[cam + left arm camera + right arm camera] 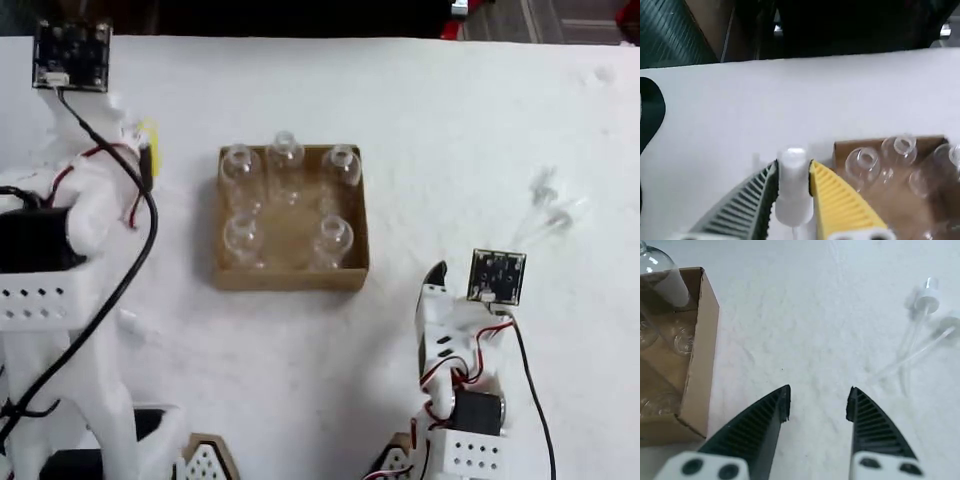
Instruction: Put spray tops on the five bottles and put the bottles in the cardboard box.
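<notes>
The cardboard box (292, 278) sits mid-table and holds several clear bottles (243, 236) that stand upright with open necks. My left gripper (792, 167) is shut on a white spray top (793, 200), held to the left of the box (850, 146); in the high view this gripper (148, 152) is beside the box's far left corner. My right gripper (817, 404) is open over bare table, and in the high view it (436, 276) lies right of the box's near right corner. Two loose spray tops (926, 294) (552, 208) with thin tubes lie farther right.
The table (420, 110) is covered in white cloth. The left arm's cable (130, 270) hangs along the left side. The box wall (701, 345) stands close to my right gripper. The bases of both arms take up the table's near edge.
</notes>
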Available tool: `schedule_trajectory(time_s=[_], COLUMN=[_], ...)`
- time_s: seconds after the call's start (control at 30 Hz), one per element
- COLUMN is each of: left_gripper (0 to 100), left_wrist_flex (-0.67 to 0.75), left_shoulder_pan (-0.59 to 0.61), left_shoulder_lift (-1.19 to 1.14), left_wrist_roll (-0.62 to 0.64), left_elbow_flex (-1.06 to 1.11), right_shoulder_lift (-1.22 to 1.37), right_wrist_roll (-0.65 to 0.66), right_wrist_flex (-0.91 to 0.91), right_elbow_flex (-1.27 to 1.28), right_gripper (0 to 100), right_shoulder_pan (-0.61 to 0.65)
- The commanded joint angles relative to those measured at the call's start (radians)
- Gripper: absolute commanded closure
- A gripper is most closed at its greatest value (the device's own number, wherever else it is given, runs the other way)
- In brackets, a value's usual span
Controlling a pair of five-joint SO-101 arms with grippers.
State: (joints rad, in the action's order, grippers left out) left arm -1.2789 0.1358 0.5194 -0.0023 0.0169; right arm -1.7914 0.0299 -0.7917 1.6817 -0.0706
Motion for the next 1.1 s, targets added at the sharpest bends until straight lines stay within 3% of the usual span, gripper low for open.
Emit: schedule_trajectory(time_s=[0.0,0.23,0.37,0.5,0.8,1.07], left_gripper=[98,98,98,98,98,98], left_wrist_flex=[0.184,0.542,0.744,0.921,1.192,1.275], left_shoulder_pan=[-0.056,-0.134,-0.174,-0.206,-0.234,-0.242], left_shoulder_lift=[0.044,0.038,0.047,0.048,0.154,0.166], left_wrist_roll=[0.117,0.203,0.192,0.094,0.021,-0.021], left_elbow_flex=[-0.008,0.034,0.175,0.316,0.565,0.68], right_shoulder_lift=[0.002,0.002,0.002,0.002,0.002,0.002], right_wrist_roll=[0.012,0.012,0.012,0.014,0.014,0.014], right_wrist_flex=[-0.005,-0.005,-0.005,-0.005,-0.005,-0.005], right_elbow_flex=[0.009,0.009,0.009,0.009,0.009,0.009], right_gripper=[83.3,83.3,83.3,83.3,83.3,83.3], right_shoulder_pan=[0.007,0.007,0.007,0.007,0.007,0.007])
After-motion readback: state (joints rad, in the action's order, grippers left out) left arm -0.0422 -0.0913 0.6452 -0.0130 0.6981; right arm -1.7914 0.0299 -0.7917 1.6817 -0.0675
